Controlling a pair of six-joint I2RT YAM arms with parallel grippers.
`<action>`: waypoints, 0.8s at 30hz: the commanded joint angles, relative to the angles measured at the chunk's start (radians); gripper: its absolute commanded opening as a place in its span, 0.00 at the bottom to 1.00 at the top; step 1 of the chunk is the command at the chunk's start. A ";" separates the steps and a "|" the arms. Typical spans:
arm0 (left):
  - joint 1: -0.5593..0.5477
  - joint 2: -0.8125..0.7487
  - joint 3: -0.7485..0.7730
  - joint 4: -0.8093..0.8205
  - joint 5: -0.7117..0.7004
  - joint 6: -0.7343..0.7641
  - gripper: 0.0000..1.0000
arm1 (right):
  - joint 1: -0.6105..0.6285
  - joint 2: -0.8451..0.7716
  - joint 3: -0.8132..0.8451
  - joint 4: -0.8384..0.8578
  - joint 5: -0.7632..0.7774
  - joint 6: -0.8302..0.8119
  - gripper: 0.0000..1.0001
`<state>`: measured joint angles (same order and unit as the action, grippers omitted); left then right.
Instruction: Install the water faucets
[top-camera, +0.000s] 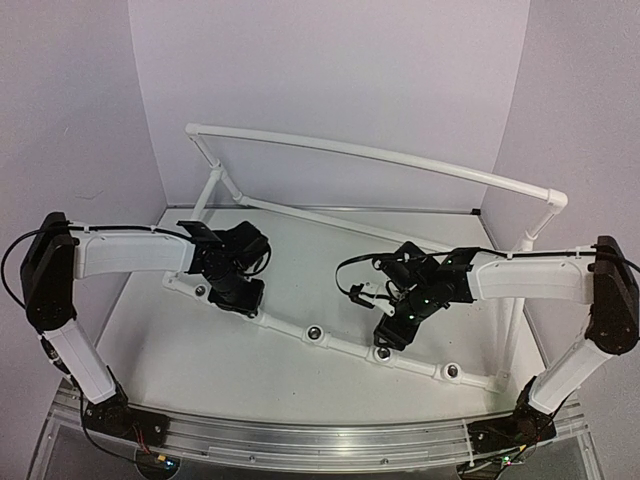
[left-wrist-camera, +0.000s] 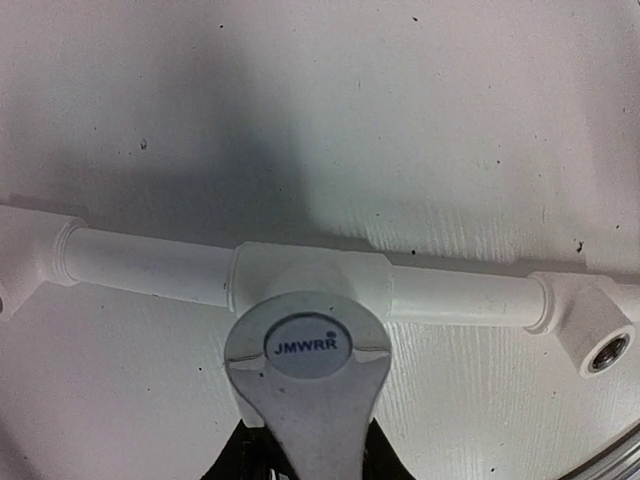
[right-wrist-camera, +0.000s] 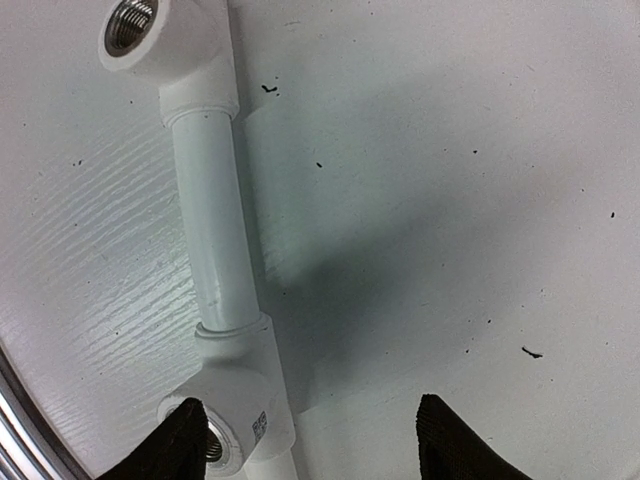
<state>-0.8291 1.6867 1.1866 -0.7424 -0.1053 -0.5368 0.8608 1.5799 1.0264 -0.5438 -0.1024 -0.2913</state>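
- left gripper (top-camera: 238, 292) pinches the silvery metal water faucet (left-wrist-camera: 305, 385); its long axis points straight ahead at the second-from-left tee (left-wrist-camera: 310, 285) of the white plastic pipe frame (left-wrist-camera: 150, 265) on the worktop (left-wrist-camera: 450, 120).
- right gripper (right-wrist-camera: 312, 430) spread, empty.

The top view looks down from high at the near side over the whole desk (top-camera: 300, 290). Both wrist views sit close above the white pipe (left-wrist-camera: 150, 265) (right-wrist-camera: 215, 240), seemingly over different stretches.
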 joint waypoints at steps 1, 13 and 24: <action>-0.020 0.088 0.031 -0.105 0.115 0.210 0.06 | 0.002 -0.023 0.004 -0.013 -0.008 -0.009 0.68; -0.049 0.040 0.004 -0.146 -0.011 0.480 0.14 | 0.003 -0.017 0.007 -0.018 -0.012 -0.013 0.68; -0.050 -0.053 0.037 -0.138 -0.025 0.490 0.59 | 0.002 -0.024 0.016 -0.028 -0.005 -0.014 0.70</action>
<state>-0.8731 1.7140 1.2282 -0.8654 -0.1479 -0.0458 0.8608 1.5799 1.0264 -0.5551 -0.1059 -0.2989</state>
